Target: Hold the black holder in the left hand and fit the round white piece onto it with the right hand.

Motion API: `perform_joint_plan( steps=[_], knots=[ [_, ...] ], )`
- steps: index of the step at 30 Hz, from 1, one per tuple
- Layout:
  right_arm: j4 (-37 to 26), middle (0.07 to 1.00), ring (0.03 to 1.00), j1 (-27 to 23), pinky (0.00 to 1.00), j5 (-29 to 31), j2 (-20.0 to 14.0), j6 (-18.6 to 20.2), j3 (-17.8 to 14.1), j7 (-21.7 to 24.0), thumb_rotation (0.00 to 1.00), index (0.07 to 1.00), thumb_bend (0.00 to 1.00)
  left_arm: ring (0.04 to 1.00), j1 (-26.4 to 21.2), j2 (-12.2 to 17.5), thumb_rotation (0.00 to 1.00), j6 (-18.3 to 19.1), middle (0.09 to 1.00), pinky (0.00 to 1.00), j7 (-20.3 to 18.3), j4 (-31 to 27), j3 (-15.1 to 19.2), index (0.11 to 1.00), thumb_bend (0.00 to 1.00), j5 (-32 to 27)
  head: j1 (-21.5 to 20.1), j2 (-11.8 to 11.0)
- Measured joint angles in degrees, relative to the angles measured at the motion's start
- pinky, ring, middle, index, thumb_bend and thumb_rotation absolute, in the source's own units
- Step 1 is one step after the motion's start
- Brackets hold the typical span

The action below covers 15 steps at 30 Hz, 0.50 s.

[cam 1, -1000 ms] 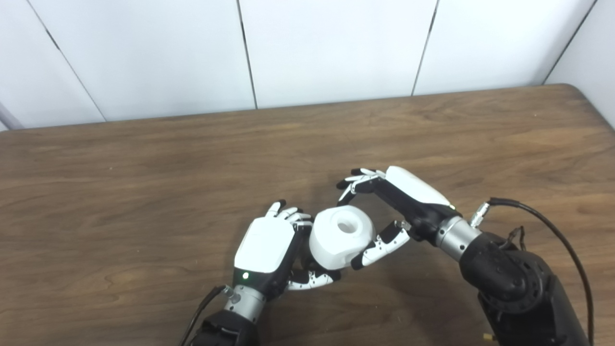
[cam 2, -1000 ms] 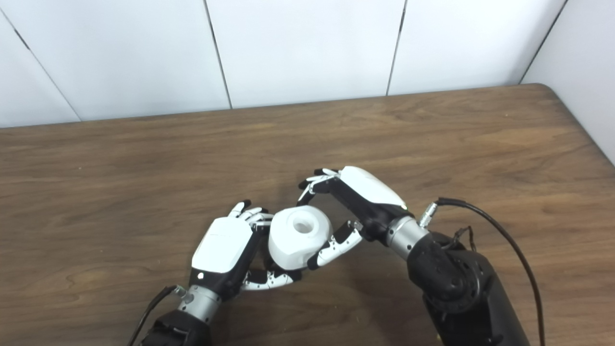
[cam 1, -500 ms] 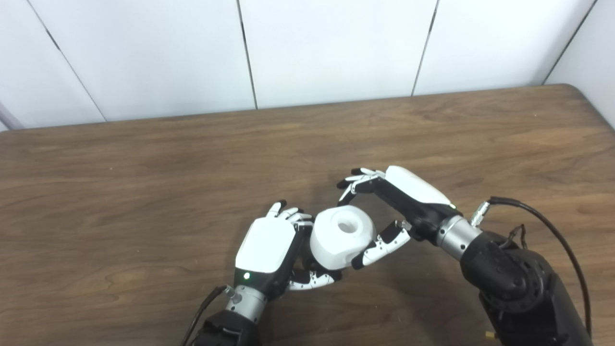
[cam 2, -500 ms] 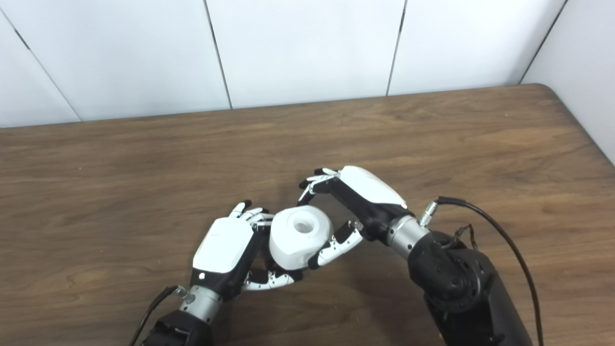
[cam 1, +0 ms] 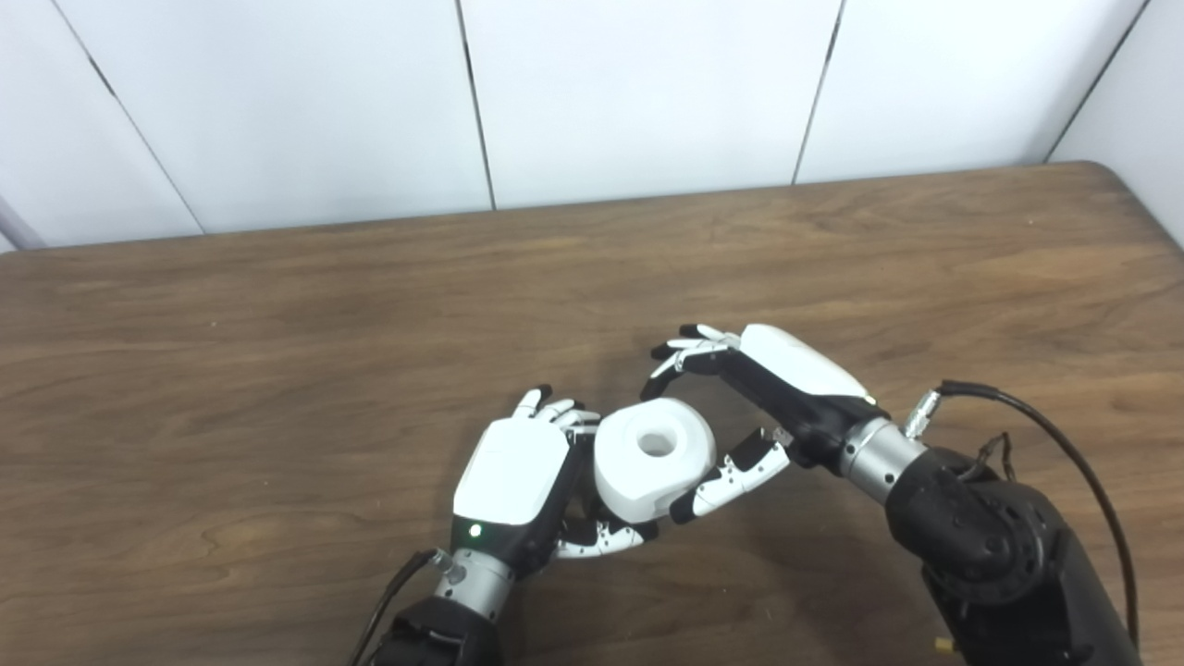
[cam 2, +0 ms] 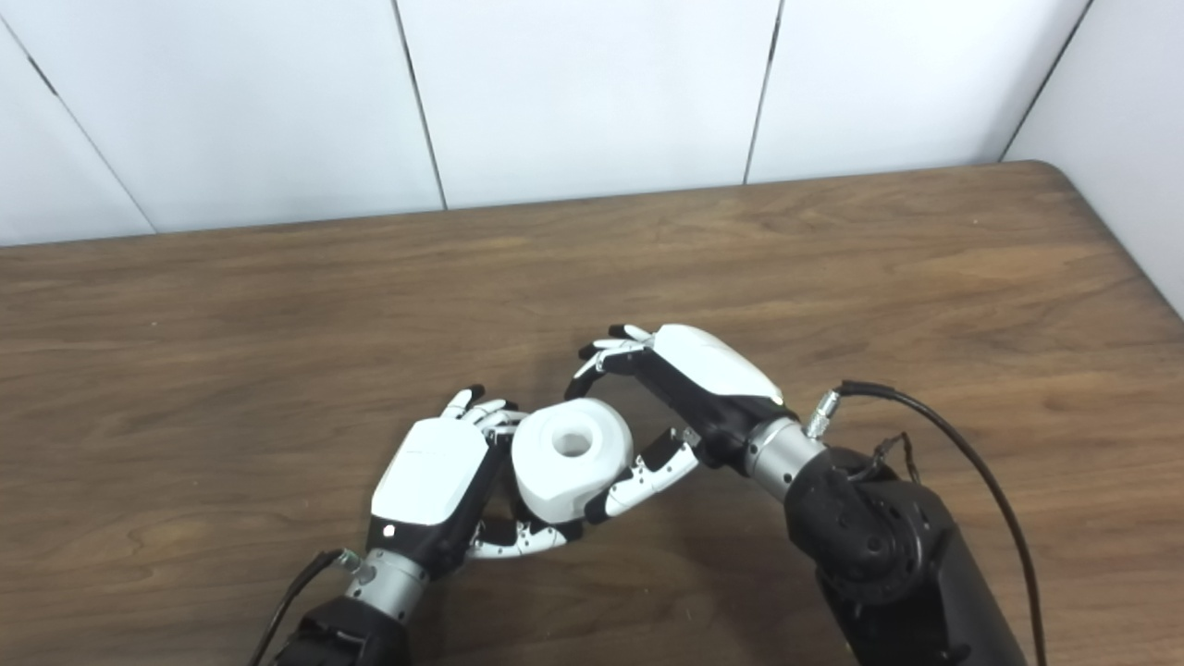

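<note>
Showing the fitting step in hand: the round white piece with a central bore [cam 1: 654, 456] sits between the two hands, low over the brown wood-grain table [cam 1: 277, 351], its bore facing up and slightly toward the cameras. The black holder named in the task cannot be made out; if present, it lies hidden under the white piece and inside the curl of the left hand. The left hand [cam 1: 511, 476] is curled, its palm turned toward the piece and its fingers [cam 1: 601, 536] wrapped beneath and behind it, so it appears closed on whatever supports the piece. The right hand [cam 2: 684, 398] brackets the piece from the opposite side: its thumb [cam 2: 643, 481] rests against the lower right flank, while its fingers [cam 2: 601, 356] arch over the far rim, apparently just off it. By judgement, the piece is at or near its seat but not confirmed home. The next move calls for a steady push along the bore's axis from the right hand, with the left hand bracing firmly against it.
</note>
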Motion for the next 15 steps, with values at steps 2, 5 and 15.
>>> perform_joint_plan(
  steps=[2, 5, 15],
  knots=[
    [0.0, 0.909, 0.982, 0.0, 0.98, -0.1, -0.2, 0.0, 0.0, 0.1, 0.29, 0.711, 1.00, 0.847, 0.0, 0.0, 0.05, 0.0, 0.758, 0.96, 0.0, 0.0, 0.0, 0.485, 0.52, 0.0, 0.0, 0.0],
    [0.0, 0.917, 0.984, 0.0, 0.98, -0.3, -0.7, 0.0, 0.0, 0.3, 0.30, 0.723, 1.00, 0.848, 0.0, 0.0, 0.05, 0.1, 0.758, 0.96, 0.0, 0.0, 0.0, 0.485, 0.52, 0.0, 0.0, 0.0],
    [-1.0, 0.952, 1.000, -0.5, 1.00, -0.4, -1.9, 0.2, -2.1, 6.1, 0.38, 0.779, 1.00, 0.847, -0.1, 0.0, 0.05, 0.1, 0.759, 0.96, 0.0, 0.0, 0.0, 0.485, 0.52, 0.0, -0.4, -0.4]
  ],
)
